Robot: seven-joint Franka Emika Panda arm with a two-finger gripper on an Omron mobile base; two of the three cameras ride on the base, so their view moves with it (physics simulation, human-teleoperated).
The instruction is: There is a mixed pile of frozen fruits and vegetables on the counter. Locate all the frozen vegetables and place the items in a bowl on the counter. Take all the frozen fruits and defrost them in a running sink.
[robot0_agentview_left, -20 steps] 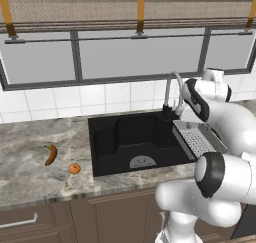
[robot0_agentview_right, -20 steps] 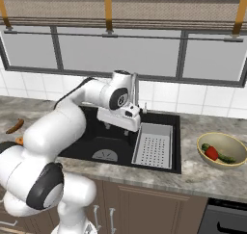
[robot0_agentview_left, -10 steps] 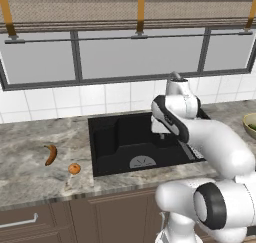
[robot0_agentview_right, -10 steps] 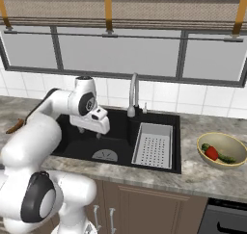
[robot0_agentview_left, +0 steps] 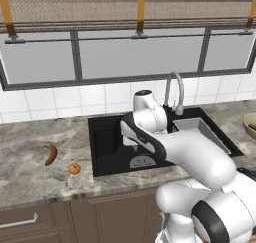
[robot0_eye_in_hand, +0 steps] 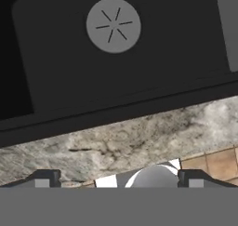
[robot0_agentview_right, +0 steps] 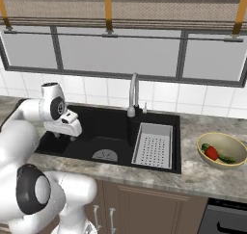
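The fingers (robot0_eye_in_hand: 119, 178) stand wide apart and hold nothing; in the hand view only their two dark tips show at the lower edge, one at the left and one at the right, and the space between them is free. In the right base view the fingers (robot0_agentview_right: 66, 136) are small and hard to make out under the white hand, which hangs over the left part of the sink (robot0_agentview_right: 96, 132). In the left base view the hand is mostly hidden behind the robot's own arm.

Below the fingers, the hand view looks down on the black sink (robot0_eye_in_hand: 93, 71) with its round grey drain (robot0_eye_in_hand: 113, 25), and on a strip of the marbled bench (robot0_eye_in_hand: 139, 141) in front of it.

The grey perforated tray (robot0_agentview_right: 154, 145) sits in the right part of the sink, beside the curved tap (robot0_agentview_right: 132, 93).

On the bench (robot0_agentview_left: 30, 157) left of the sink lie the banana (robot0_agentview_left: 50, 154) and the small orange (robot0_agentview_left: 74, 169), near each other but apart. On the bench to the right of the sink the bowl (robot0_agentview_right: 223, 150) holds the red bell pepper (robot0_agentview_right: 211, 152) and the green vegetable (robot0_agentview_right: 224, 157); in the left base view the bowl (robot0_agentview_left: 250, 126) is cut off by the right edge
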